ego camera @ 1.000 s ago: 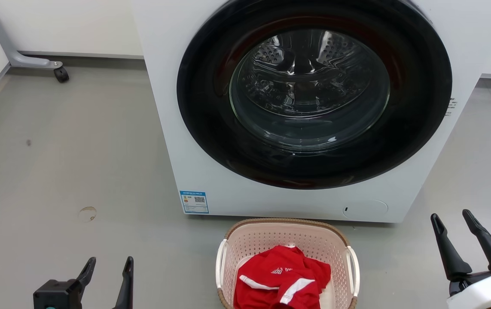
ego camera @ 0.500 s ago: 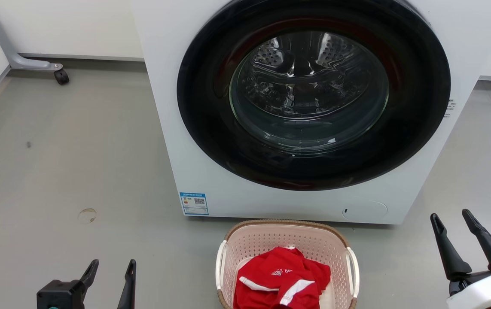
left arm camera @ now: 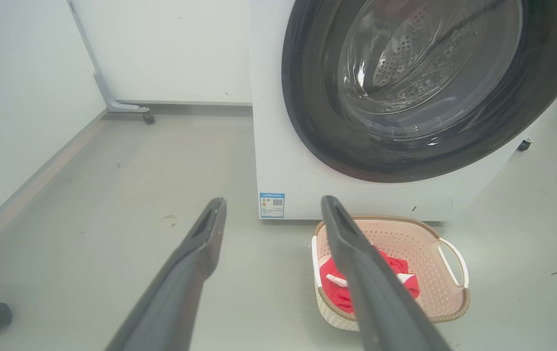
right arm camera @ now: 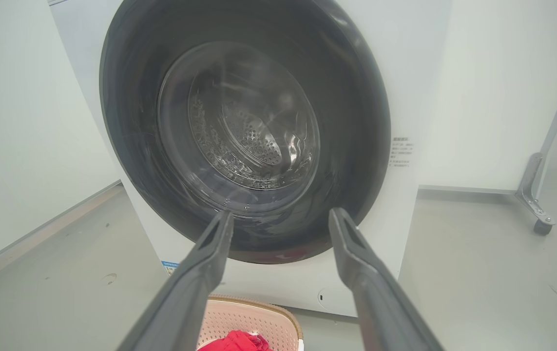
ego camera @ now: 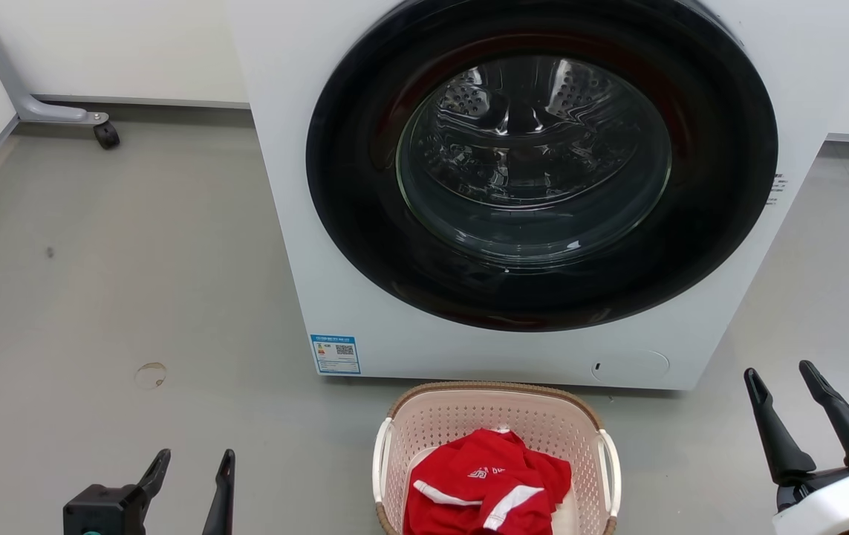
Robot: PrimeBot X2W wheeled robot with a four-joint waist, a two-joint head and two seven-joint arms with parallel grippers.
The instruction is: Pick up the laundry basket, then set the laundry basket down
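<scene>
Head view: the laundry basket sits upright on the floor, just in front of the washing machine, with its far rim close to the machine's base. A red shirt is bunched inside. The left gripper hangs well off to the basket's left, fingers spread and holding nothing. The right gripper is well off to the right, also spread and empty.

Left wrist view: the 2 fingers stand apart. The basket is on the floor beyond them, to the right, and 1 finger crosses in front of its left side.

Right wrist view: the fingers are apart again and aimed at the door glass, with the basket's rim at the bottom edge.

Honestly, a basket on the floor with 2 empty grippers fits both "waiting to be lifted" and "already put back down". I can't call it.

What I'd worry about:
- The white handles look thin, so a grip there could slip.
- If 1 side rises ahead of the other, the basket tips and the shirt slides out.
- It looks light, so an arm sweeping in low could shove it into the machine.
</scene>
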